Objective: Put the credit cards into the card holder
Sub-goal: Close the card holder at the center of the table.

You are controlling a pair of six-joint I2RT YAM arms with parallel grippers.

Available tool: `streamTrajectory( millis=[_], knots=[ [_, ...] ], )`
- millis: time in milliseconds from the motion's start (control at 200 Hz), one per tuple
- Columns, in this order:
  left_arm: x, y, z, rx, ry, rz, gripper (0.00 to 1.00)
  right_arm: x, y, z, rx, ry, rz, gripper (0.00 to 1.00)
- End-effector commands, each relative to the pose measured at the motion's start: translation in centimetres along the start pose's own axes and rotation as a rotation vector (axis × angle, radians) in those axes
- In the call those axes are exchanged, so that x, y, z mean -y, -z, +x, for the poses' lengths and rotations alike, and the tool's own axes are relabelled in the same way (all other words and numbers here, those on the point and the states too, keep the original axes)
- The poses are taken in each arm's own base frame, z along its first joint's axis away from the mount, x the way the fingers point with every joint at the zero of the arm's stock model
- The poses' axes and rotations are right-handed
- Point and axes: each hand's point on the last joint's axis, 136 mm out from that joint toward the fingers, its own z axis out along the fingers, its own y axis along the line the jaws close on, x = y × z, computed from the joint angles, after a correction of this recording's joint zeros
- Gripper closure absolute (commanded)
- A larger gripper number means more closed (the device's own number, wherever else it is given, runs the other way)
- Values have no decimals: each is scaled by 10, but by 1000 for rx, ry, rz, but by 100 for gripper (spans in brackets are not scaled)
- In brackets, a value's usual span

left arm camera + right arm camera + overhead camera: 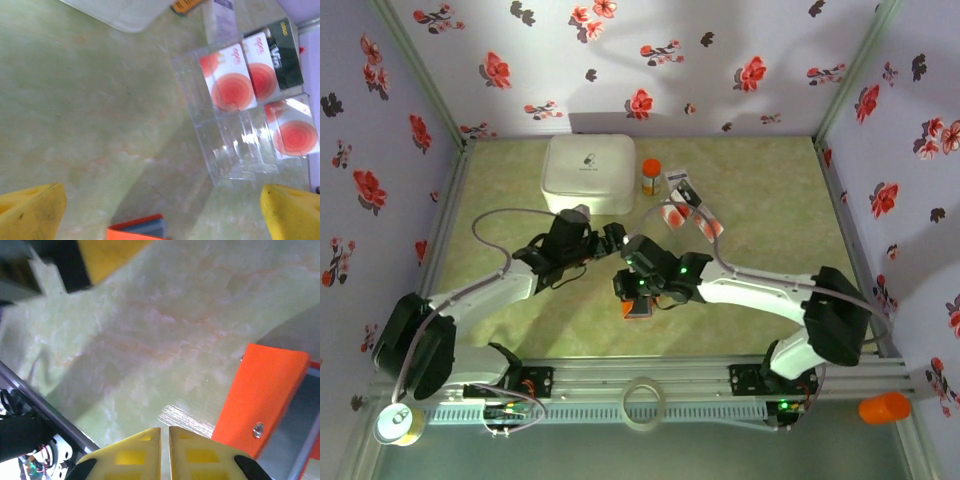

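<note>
The card holder (636,307) is orange-red with a blue-grey inside and lies open on the table in front of the arms. Its orange flap (264,390) sits just right of my right gripper (165,437). Those jaws are shut to a thin slit. A glossy streaked strip (189,420) lies at their tips; I cannot tell whether it is pinched. My left gripper (162,212) hangs wide open over bare table behind the holder. Several credit cards (228,77), white with red circles and one dark (286,55), lie in a clear tray (235,150) further back.
A big white rounded box (586,172) stands at the back left, with an orange pill bottle (650,176) beside it. The cards and their tray (687,206) lie just right of the bottle. The two grippers sit close together at mid-table. The left finger (107,255) shows above the right gripper.
</note>
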Motion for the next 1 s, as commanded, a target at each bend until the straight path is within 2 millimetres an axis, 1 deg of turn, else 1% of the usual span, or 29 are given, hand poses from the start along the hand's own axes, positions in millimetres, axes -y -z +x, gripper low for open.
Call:
streamTrajectory(
  millis=[0, 220, 460, 620, 865, 995],
  knots=[
    [-19, 11, 5, -41, -45, -83, 0, 11, -4, 3, -11, 28, 64, 88],
    [-33, 15, 16, -90, -85, -137, 0, 51, -14, 22, -24, -22, 153, 91],
    [-42, 16, 29, -143, -113, -150, 0, 82, -21, 45, -22, -96, 183, 95],
    [-46, 15, 45, -203, -159, -166, 0, 91, -29, 55, -24, -126, 171, 95],
    [-51, 10, 75, -267, -223, -195, 0, 95, -31, 60, -23, -146, 160, 96],
    [-48, 5, 92, -288, -256, -190, 0, 95, -31, 61, -20, -153, 153, 96]
  ],
)
